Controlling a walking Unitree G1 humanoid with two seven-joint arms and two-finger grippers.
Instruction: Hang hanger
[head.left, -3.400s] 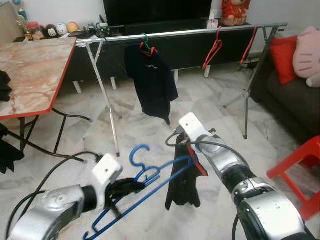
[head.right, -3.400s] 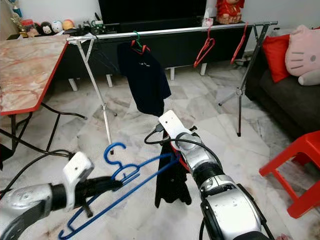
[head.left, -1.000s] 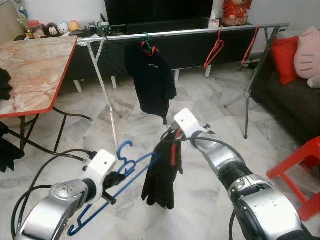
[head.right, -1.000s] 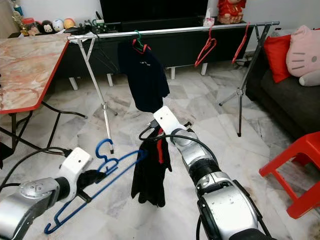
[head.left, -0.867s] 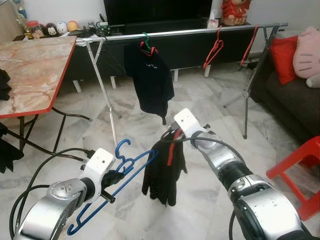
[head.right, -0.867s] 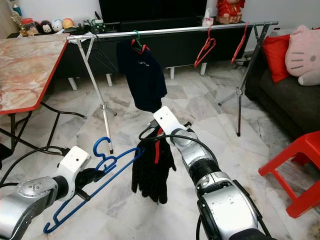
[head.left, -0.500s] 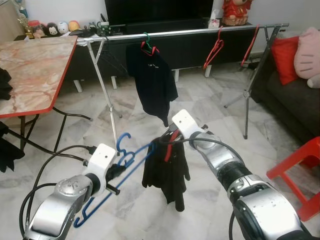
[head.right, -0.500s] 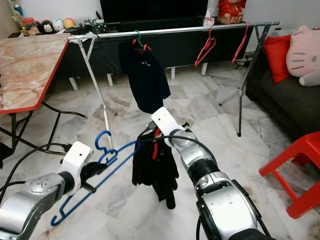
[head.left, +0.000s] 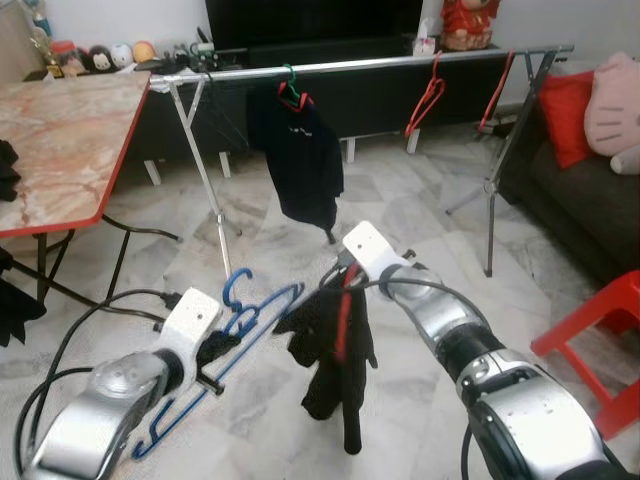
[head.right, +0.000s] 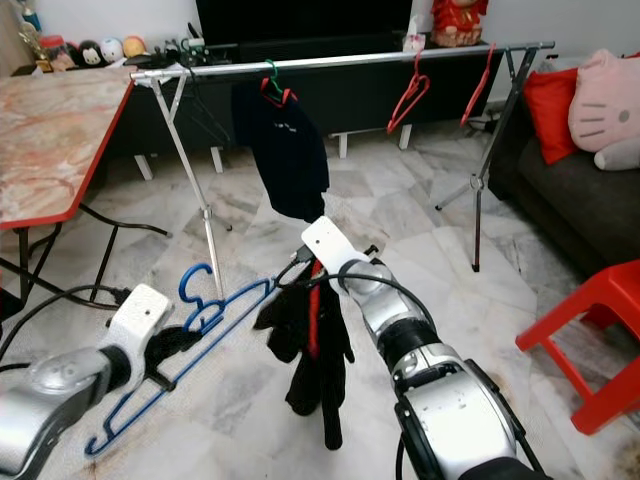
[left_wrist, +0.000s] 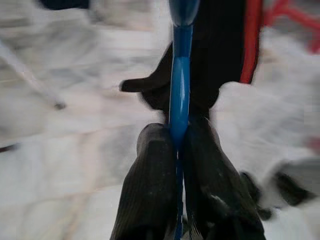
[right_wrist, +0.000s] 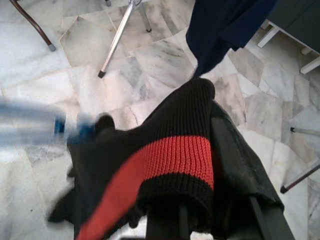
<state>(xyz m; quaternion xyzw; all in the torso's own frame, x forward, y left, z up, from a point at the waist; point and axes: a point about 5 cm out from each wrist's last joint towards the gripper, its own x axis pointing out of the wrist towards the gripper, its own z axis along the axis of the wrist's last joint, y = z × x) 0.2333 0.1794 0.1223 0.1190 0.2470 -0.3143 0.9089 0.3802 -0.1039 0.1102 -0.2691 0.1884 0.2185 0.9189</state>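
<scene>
My left gripper (head.left: 214, 347) is shut on a blue hanger (head.left: 256, 316), held low at the left with its hook (head.left: 234, 286) upward; its fingers (left_wrist: 150, 190) pinch the blue bar (left_wrist: 179, 95). The hanger's far tip is just short of the black knit garment with a red stripe (head.left: 336, 345). That garment dangles from my right gripper (head.left: 341, 286), which is shut on its red-striped cuff (right_wrist: 176, 156). The silver rail of the clothes rack (head.left: 380, 63) runs across the back, well beyond both grippers.
A dark shirt on a green hanger (head.left: 305, 160) and two red hangers (head.left: 428, 95) hang on the rail. A marble-topped table (head.left: 60, 140) stands at the left, a dark sofa (head.left: 585, 205) and red stool (head.left: 600, 325) at the right. Cables loop from my arms.
Both grippers have shifted left since the earliest frame. The garment has swung and now hangs longer. The hanger's tip has drawn away from it, and my left gripper has dipped a little.
</scene>
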